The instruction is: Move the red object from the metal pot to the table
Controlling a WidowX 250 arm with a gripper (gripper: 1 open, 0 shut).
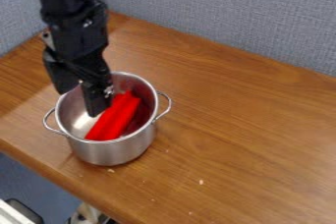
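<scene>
Camera view: no writing or label can be read on anything. The bright red rectangular block (118, 116) lies slanted inside the shiny round stainless-steel pot (110, 141), which stands at about eight o'clock on the brown glossy wooden surface (250, 120). The black claw (82, 94) points down over the pot's ten o'clock rim, spread wide, holding nothing.
</scene>
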